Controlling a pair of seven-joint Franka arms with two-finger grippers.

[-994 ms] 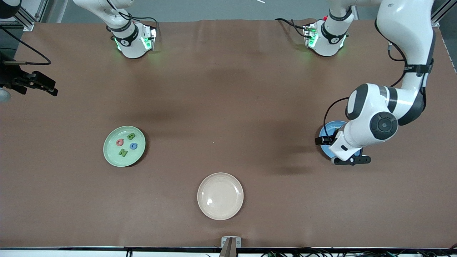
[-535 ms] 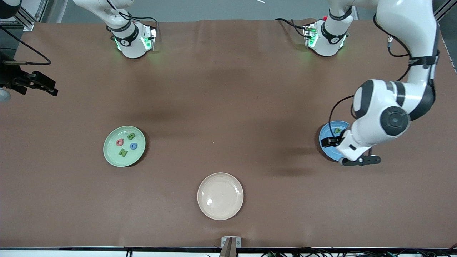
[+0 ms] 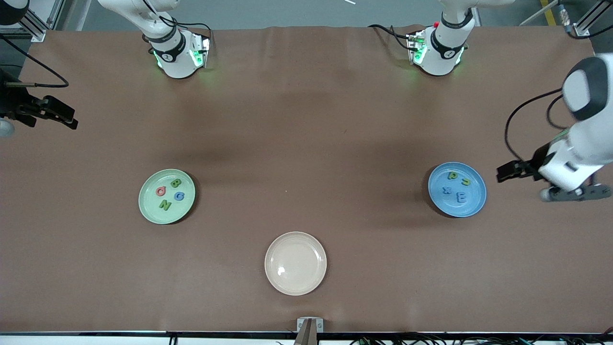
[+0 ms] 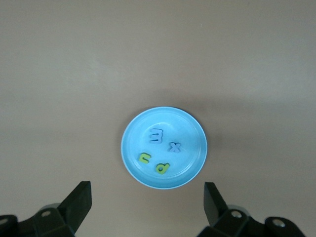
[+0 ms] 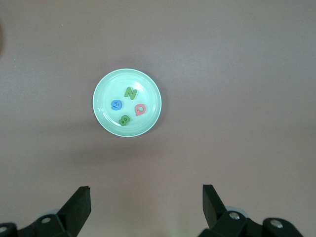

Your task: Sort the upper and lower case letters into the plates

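four letters (image 3: 169, 193) in each of the green and blue plates — left gripper (image 4: 147, 205) and right gripper (image 5: 145, 205) both wide, empty.

The right hand (image 3: 52, 115) is partly cut off at the front view's edge. The left arm (image 3: 582, 139) there is blurred and cropped too.
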